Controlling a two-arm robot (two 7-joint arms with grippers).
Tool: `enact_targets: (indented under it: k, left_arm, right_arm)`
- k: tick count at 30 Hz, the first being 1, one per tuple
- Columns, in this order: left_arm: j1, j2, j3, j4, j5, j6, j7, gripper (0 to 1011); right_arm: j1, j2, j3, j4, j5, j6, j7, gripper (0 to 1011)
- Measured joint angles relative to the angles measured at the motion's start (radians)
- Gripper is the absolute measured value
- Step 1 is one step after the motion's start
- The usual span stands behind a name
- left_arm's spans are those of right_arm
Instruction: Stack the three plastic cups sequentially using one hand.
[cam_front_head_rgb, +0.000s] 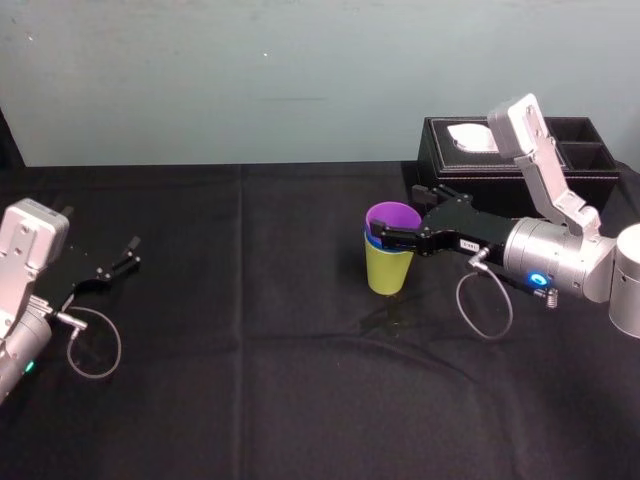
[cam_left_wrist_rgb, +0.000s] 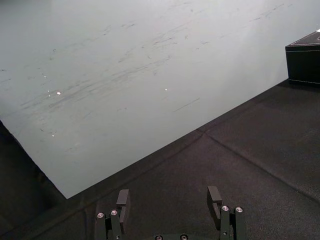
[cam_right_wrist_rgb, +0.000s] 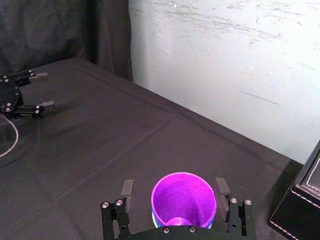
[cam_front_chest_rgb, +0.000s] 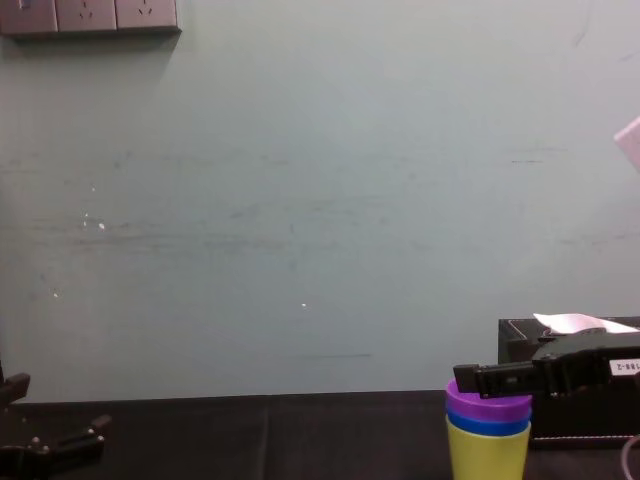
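Looks down from the head on the three plastic cups, nested into one upright stack on the black tablecloth, right of centre: yellow-green cup outermost and lowest, blue cup as a thin band above it, purple cup innermost with its rim on top. Finds the right gripper reaching in from the right at rim height, open, one slim finger in front of the stack's top and the other behind it, with the black tissue box just beyond, against the pale wall. Puts the left gripper far off at the table's left, open, holding nothing, well apart from the cups. From the left wrist, shows the left gripper with both fingers spread over bare cloth and a corner of the tissue box at the edge. From the right wrist, looks straight down into the purple cup, set between the right gripper's fingers; leaves a clear gap on one side and hardly any on the other, so cannot tell about contact there. Shows a sliver of blue cup under the purple rim, and the left gripper distant across the cloth. From the chest, sees the stack side-on at the lower right, purple cup over blue cup over yellow-green cup, with a finger of the right gripper lying level just above the purple rim and the tissue box behind.
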Motion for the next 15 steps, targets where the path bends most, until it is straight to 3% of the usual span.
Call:
enact_targets:
  k: [8,15]
  left_arm:
    - [0.000,0.000,0.000,0.000,0.000,0.000,0.000,1011]
    - [0.000,0.000,0.000,0.000,0.000,0.000,0.000,1011]
  right_arm:
    - [0.000,0.000,0.000,-0.001,-0.001,-0.001,0.000,1004]
    - [-0.033,0.015,0.004,-0.025,-0.007,-0.050,0.004,1004]
